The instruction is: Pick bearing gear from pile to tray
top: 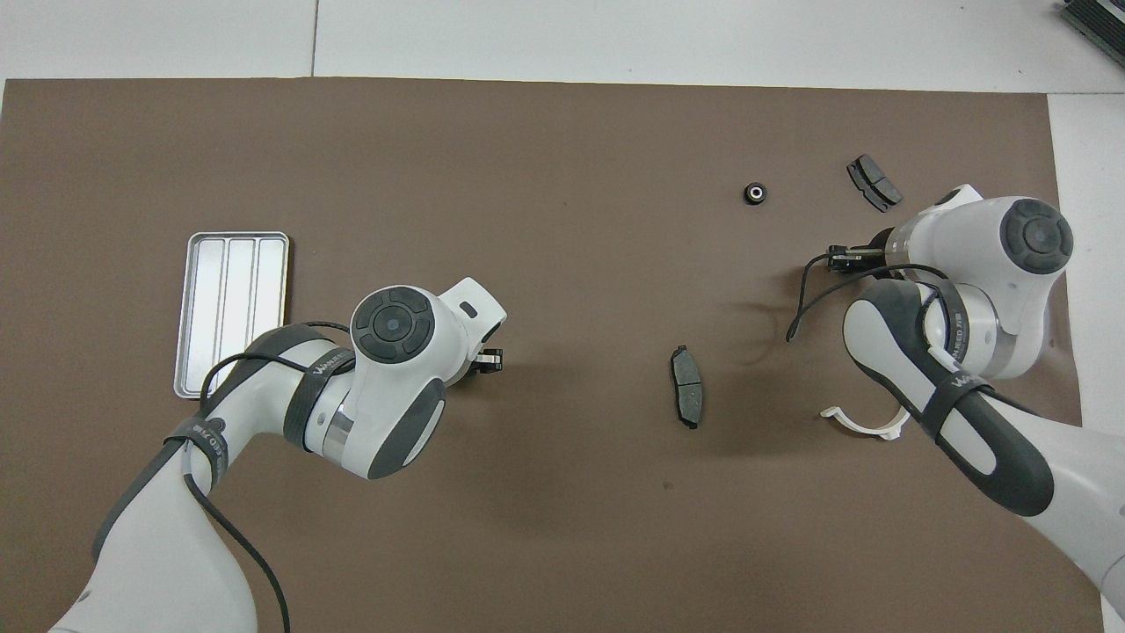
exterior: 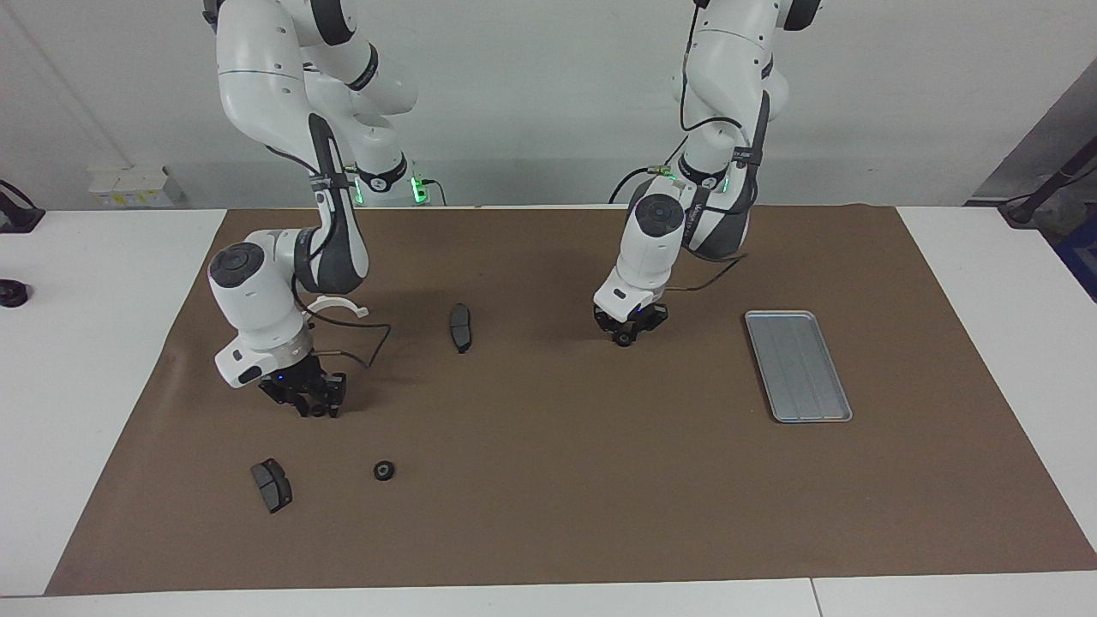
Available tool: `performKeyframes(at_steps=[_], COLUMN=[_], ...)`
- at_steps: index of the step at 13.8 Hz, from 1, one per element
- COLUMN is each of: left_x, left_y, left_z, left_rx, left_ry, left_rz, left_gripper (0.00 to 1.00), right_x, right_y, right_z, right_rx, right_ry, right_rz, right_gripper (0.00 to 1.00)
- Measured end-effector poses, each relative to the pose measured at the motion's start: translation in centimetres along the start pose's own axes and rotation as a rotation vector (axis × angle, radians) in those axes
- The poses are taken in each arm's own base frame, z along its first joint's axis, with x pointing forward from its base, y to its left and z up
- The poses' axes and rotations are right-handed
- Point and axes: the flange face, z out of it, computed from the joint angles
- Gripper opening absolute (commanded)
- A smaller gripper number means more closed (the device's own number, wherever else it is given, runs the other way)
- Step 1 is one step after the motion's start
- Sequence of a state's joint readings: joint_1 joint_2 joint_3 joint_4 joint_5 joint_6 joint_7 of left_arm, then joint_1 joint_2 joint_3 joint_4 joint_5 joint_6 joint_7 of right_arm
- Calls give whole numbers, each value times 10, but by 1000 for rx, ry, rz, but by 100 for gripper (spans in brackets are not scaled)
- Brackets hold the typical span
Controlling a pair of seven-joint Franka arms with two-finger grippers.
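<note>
Pinching a small black gear down at the brown mat, the left gripper sits near the empty tray. The right gripper is closing its fingers around another gear. A third gear lies loose beside a brake pad.

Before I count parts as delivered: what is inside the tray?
Nothing shows in the tray: only its bare ridged floor. In the overhead view the left arm's sleeve covers one corner; the facing view shows that corner bare too.

white arms, dark grey joint caps, black cables, green lights
</note>
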State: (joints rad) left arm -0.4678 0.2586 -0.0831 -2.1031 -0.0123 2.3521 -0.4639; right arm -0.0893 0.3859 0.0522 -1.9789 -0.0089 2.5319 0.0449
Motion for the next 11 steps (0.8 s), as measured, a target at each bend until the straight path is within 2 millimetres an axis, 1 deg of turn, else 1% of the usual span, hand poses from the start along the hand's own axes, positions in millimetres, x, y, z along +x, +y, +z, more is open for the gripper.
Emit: performKeyframes(at_steps=[1, 2, 3, 4, 6, 7, 8, 9, 10, 11], left_x=[2, 9, 22, 40, 72, 85, 93, 98, 101, 101], left_y=[-1, -4, -14, -32, -83, -115, -146, -178, -208, -236], left_z=[-3, -11, -24, -43, -80, -93, -99, -100, -99, -97], left_rx=[0, 0, -3, -9, -15, -16, -14, -11, -9, -7], left_ry=[1, 4, 10, 25, 48, 56, 58, 59, 54, 46], left_rz=[-4, -15, -39, -73, -112, -114, -109, -96, -83, -75], left_gripper=[0, 0, 0, 0, 0, 0, 0, 0, 0, 0], right_x=[0, 0, 1, 1, 3, 4, 4, 3, 1, -3], right_y=[0, 0, 0, -1, -6, -12, -22, -38, -62, -91], right_z=[0, 0, -1, -2, -14, -25, -38, -50, -60, -66], right_rx=[0, 0, 0, 0, 2, 4, 7, 13, 20, 31], right_ry=[0, 1, 0, -4, -8, -7, -3, 1, 8, 14], right_rz=[0, 0, 0, -1, -9, -17, -33, -53, -67, -55], right_gripper=[0, 0, 0, 0, 0, 0, 0, 0, 0, 0])
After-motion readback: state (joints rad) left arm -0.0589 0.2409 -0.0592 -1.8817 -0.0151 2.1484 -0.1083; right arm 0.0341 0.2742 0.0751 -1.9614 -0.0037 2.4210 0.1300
